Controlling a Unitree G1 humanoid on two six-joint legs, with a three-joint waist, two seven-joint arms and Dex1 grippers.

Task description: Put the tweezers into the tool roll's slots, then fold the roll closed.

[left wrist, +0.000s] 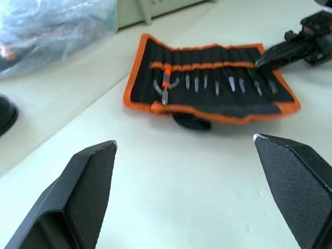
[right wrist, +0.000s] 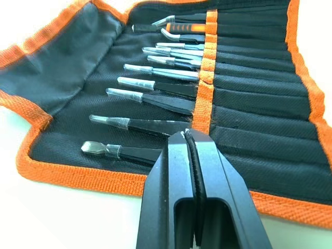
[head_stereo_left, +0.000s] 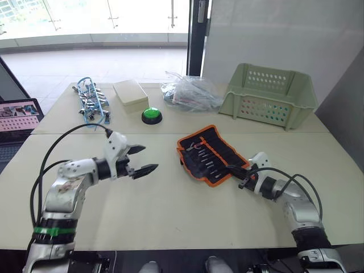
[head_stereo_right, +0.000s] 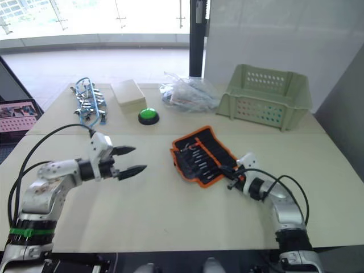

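Note:
The tool roll (head_stereo_left: 213,156) lies unrolled on the table, black fabric with orange edging (right wrist: 62,174). Several slim tweezers (right wrist: 155,101) sit side by side in its slots, silver tips showing. My right gripper (head_stereo_left: 233,169) rests at the roll's right end, and its fingers (right wrist: 207,171) are pressed shut over the slot band beside the last tweezers. I cannot tell whether they pinch anything. My left gripper (head_stereo_left: 149,158) hovers open over bare table to the left of the roll, which lies ahead of its fingers (left wrist: 88,176) in the left wrist view.
At the back of the table are a tangle of blue-and-silver clips (head_stereo_left: 92,104), a cream box (head_stereo_left: 130,94), a green button (head_stereo_left: 151,115), a clear plastic bag (head_stereo_left: 190,92) and a pale green basket (head_stereo_left: 268,95). A laptop (head_stereo_left: 17,116) stands at the far left.

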